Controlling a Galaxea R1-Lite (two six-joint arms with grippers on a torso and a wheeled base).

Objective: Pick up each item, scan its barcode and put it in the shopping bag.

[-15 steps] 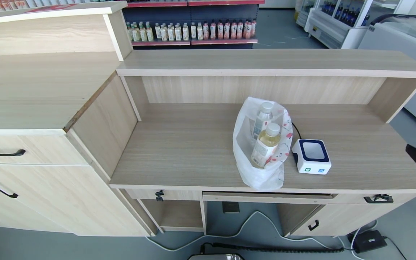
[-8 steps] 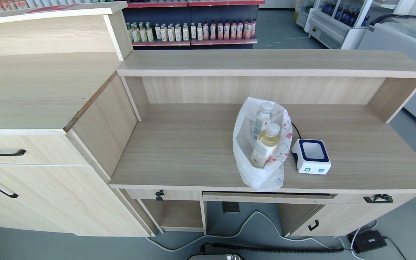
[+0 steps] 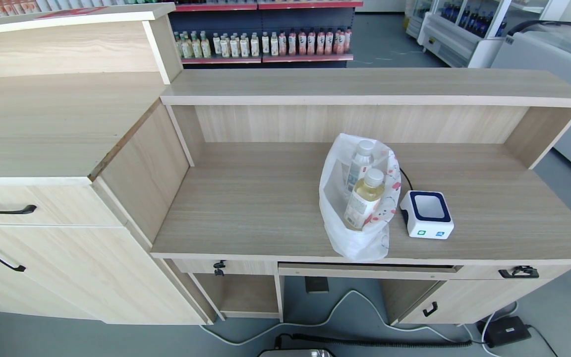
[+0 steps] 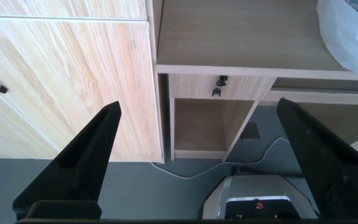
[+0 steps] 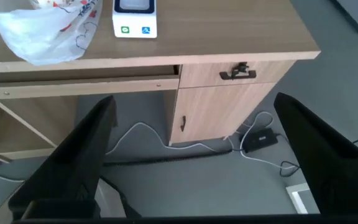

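The counter (image 3: 256,208) bears shopping bag (image 3: 355,244) beside scanner (image 3: 428,214).

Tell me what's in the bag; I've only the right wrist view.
Observer: A front bottle and a back bottle, upright, caps on, in the bag.
Operator: Same drink?
Observer: No: the front bottle holds yellow liquid, the back bottle looks paler.
Operator: And my other arm?
Observer: The left gripper is open, raised, facing the cubby under the counter.
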